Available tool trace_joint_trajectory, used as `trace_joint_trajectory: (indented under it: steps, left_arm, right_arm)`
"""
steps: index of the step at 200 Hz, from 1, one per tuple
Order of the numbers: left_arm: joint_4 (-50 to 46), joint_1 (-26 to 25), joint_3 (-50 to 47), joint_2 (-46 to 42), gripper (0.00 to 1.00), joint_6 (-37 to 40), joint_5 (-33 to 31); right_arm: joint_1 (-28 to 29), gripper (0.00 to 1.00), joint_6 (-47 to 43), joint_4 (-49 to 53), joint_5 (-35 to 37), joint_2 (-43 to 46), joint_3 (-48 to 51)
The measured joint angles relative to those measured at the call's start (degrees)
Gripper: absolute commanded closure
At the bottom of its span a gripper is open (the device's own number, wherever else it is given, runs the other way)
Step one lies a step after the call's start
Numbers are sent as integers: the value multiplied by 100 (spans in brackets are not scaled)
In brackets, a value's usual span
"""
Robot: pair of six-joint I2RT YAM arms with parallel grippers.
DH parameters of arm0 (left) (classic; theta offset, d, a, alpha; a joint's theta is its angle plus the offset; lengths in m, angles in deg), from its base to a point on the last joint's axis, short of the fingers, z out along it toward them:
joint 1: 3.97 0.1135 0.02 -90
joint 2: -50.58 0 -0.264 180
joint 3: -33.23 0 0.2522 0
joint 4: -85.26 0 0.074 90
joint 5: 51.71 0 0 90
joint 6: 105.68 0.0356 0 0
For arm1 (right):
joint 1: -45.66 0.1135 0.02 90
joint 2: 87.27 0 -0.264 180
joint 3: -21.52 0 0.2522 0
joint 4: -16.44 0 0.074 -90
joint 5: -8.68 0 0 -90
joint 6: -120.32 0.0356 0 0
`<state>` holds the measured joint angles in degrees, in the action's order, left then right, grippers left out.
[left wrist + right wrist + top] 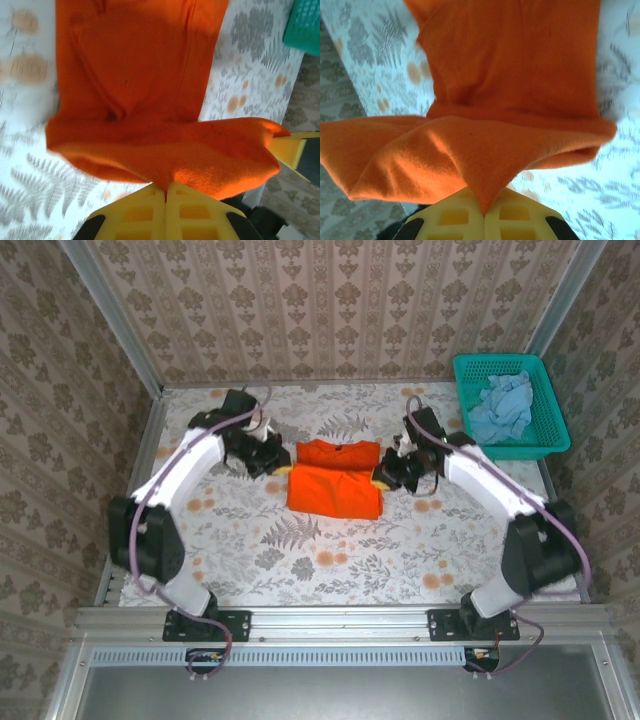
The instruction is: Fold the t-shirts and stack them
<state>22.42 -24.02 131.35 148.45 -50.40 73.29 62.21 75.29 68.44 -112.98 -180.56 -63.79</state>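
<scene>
Gripping orange t-shirt [335,485] mid-frame, left claw [277,468] and right claw [384,476] both clamping cloth; uneven pulling risking crooked fold, slipping.

Beige damask-patterned wallpaper walls [330,300] enclosed three sides. White table covering printed with grey ferns and orange blossoms [330,560] lay flat. Silver aluminium rail [340,618] bordered the near edge.

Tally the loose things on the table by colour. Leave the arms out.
orange t-shirt: 1
pale blue t-shirt, crumpled in the basket: 1
teal basket: 1
Total: 3
</scene>
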Motion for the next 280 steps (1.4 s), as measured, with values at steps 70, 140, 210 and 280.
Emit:
trace_joint_trajectory:
  steps: [70, 140, 210, 280]
  left_arm:
    - [118, 380, 3504, 3399, 92, -352, -103]
    - [450, 741, 4708, 4610, 56, -1097, -636]
    - [758, 264, 3412, 3171, 71, -691, -1001]
    - [920, -463, 1947, 3091, 68, 17, -581]
  right_arm:
    - [-750, 79, 181, 479, -205, -3252, -2931]
    - [-1054, 50, 472, 1027, -179, -4887, -5615]
    - [-426, 77, 385, 208, -184, -3224, -3187]
    - [302, 82, 778, -1088, -348, -2833, -1344]
